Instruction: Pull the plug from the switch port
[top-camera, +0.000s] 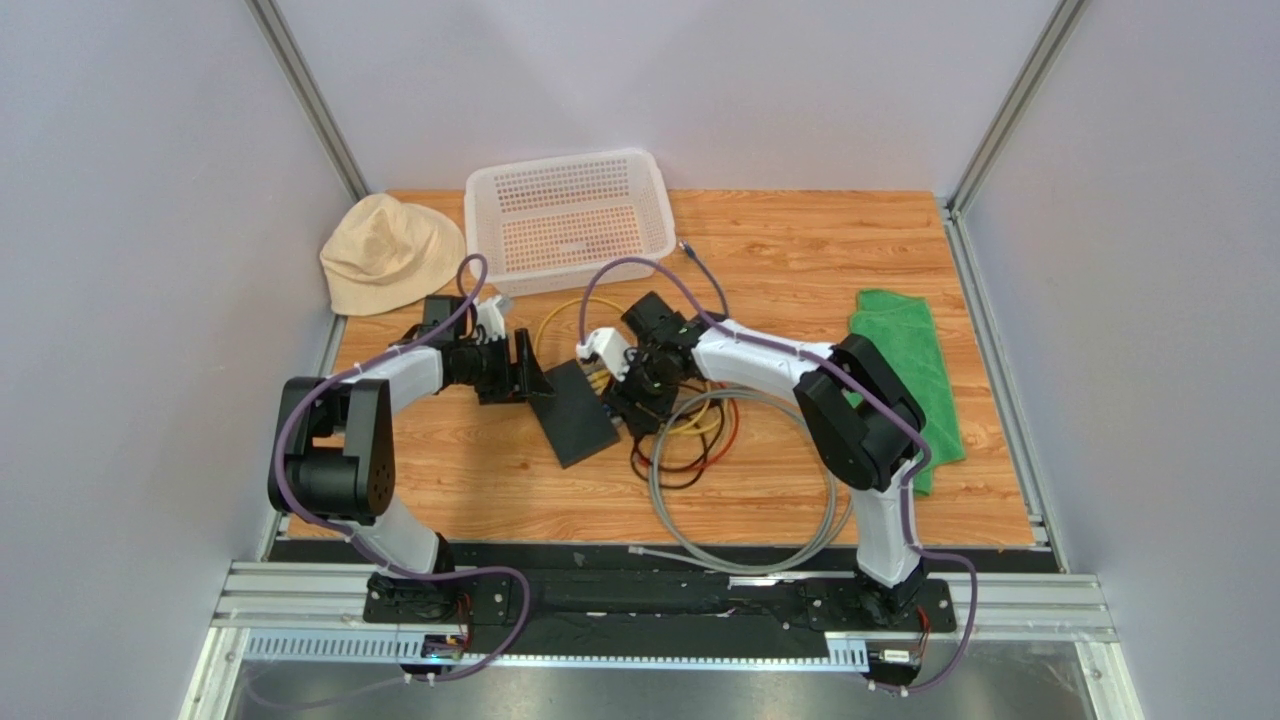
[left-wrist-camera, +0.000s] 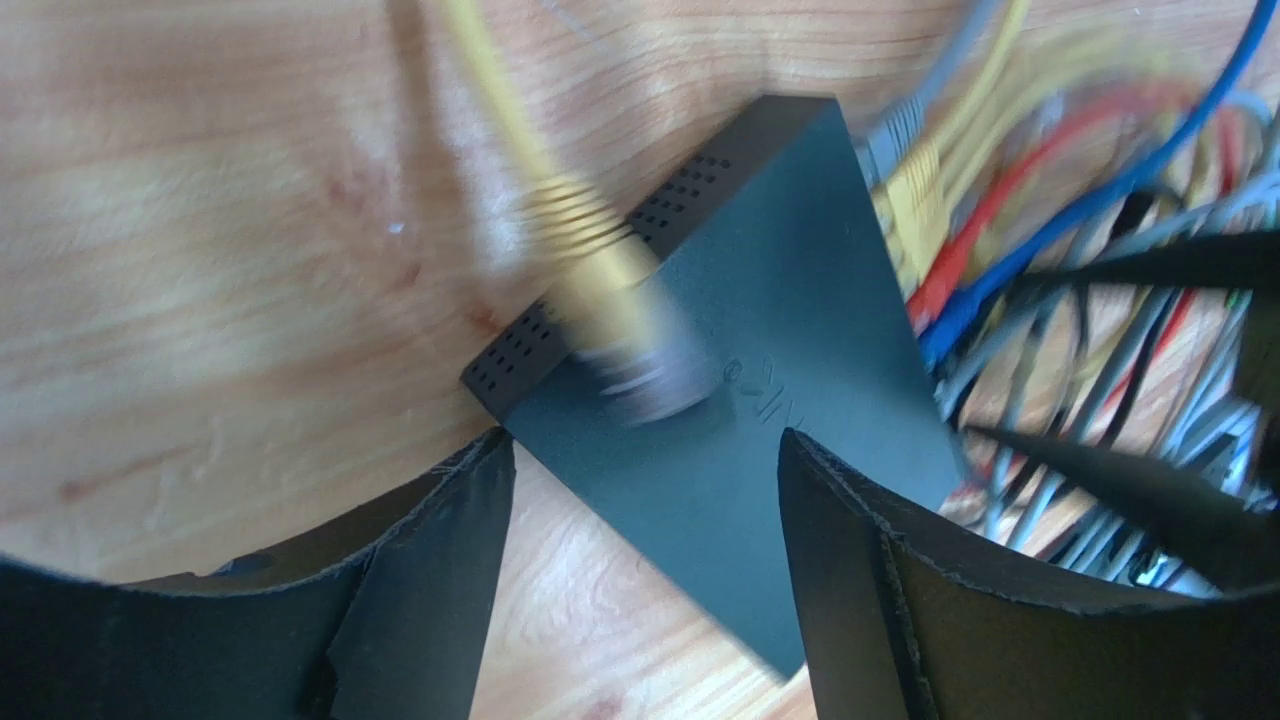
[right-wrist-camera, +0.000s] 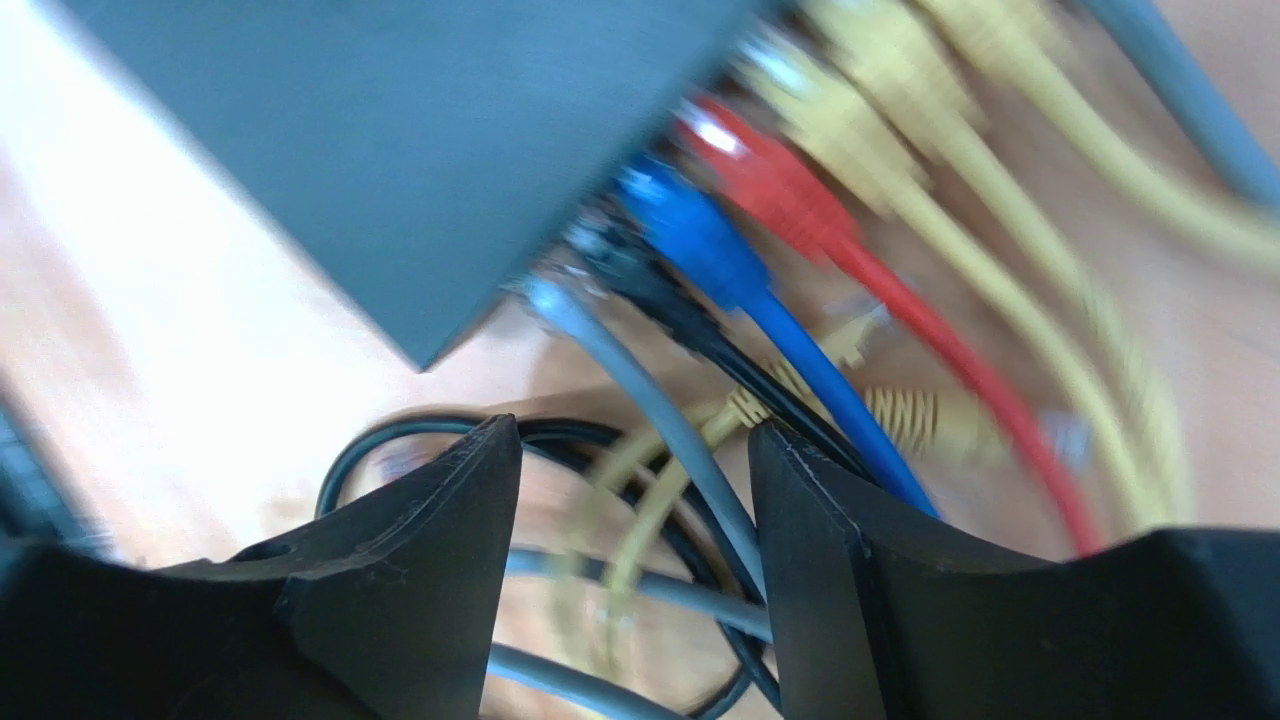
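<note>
Beige hat (top-camera: 388, 252) beside white basket (top-camera: 571, 276) at the back, green cloth (top-camera: 897, 324) at right

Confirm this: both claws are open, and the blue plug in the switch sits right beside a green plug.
Wrong on one colour: the right wrist view shows the blue plug beside a red plug, not a green one, at the edge of the switch. The left claw and right claw are both open, as stated.
</note>
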